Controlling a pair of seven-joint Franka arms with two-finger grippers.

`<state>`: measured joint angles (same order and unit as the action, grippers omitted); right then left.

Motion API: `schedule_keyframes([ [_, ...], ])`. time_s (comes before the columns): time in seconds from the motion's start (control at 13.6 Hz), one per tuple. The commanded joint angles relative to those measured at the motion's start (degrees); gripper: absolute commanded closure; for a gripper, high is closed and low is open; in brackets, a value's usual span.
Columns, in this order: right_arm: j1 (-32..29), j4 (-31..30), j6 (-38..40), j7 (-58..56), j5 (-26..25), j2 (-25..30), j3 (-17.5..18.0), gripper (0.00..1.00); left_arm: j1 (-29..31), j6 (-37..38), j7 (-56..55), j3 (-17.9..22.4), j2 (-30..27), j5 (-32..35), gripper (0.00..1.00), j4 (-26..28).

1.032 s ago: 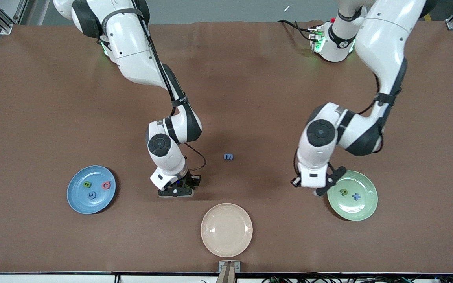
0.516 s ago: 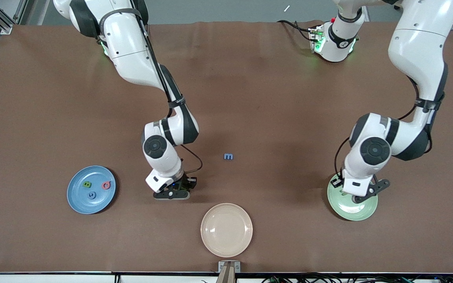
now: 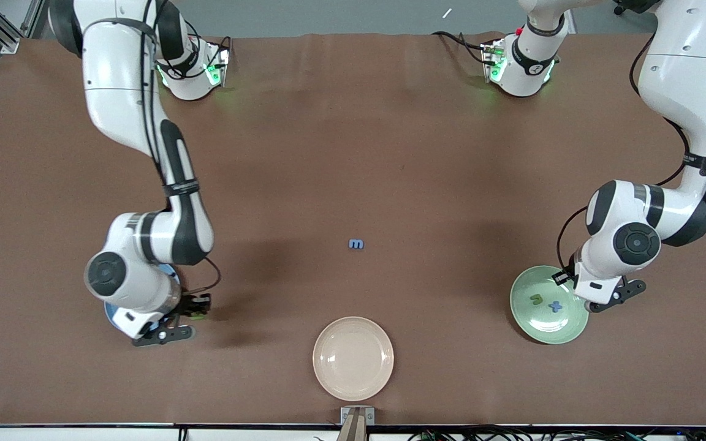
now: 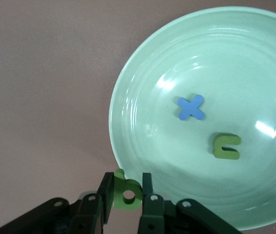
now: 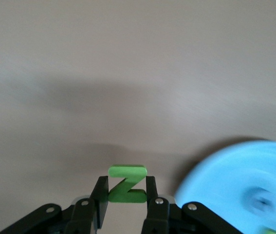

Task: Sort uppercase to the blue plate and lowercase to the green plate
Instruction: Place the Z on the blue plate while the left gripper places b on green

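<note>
My left gripper is shut on a green q-shaped lowercase letter, over the rim of the pale green plate. On that plate lie a blue x and a green u. My right gripper is shut on the green uppercase N, over the table just beside the blue plate. In the front view the right arm hides almost all of the blue plate and whatever lies on it. A blue m lies alone mid-table. The left gripper shows at the green plate.
A beige plate with nothing on it sits close to the front camera, midway between the two coloured plates. The brown table cover stretches bare toward the arm bases.
The right arm has swung from mid-table to the blue plate, carrying the N. The left arm has crossed the green plate toward its own end of the table, uncovering the x and u.
</note>
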<state>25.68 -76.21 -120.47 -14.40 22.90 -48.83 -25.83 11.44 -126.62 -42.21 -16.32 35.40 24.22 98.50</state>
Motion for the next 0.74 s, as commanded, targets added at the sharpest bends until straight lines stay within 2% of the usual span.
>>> schedule_keyframes([
  [0.0,-1.94,-1.05,6.10,-6.59,-0.23,1.54,-1.76,0.96,-0.28,-1.35,0.37,-0.64,0.89,0.13,0.97,-0.68],
  [0.15,-3.96,-1.31,10.15,-11.50,-0.23,1.46,-2.03,0.96,-0.46,-3.01,0.11,-0.64,2.21,0.12,0.96,-1.29],
  [0.37,-6.34,-4.20,11.66,-16.96,-0.32,1.28,-2.03,0.95,-0.81,-5.92,-0.25,-0.64,3.44,0.21,0.92,-1.56],
  [0.44,-6.60,-5.17,11.66,-17.76,-0.32,1.10,-2.03,0.93,-0.90,-5.92,0.45,-0.56,3.71,0.30,0.83,-2.08],
  [0.52,-6.78,-5.70,11.66,-18.12,-0.32,0.93,-2.03,0.90,-0.98,-5.92,0.28,-0.55,3.88,0.47,0.59,-2.26],
  [0.59,-6.96,-5.97,11.66,-18.12,-0.32,0.84,-2.03,0.87,-1.07,-5.84,0.63,-0.55,3.80,0.91,0.22,-2.26],
  [0.66,-7.22,-6.06,11.66,-18.21,-0.32,0.84,-2.03,0.78,-0.98,-5.66,1.42,-0.55,3.71,0.92,0.00,-2.26],
])
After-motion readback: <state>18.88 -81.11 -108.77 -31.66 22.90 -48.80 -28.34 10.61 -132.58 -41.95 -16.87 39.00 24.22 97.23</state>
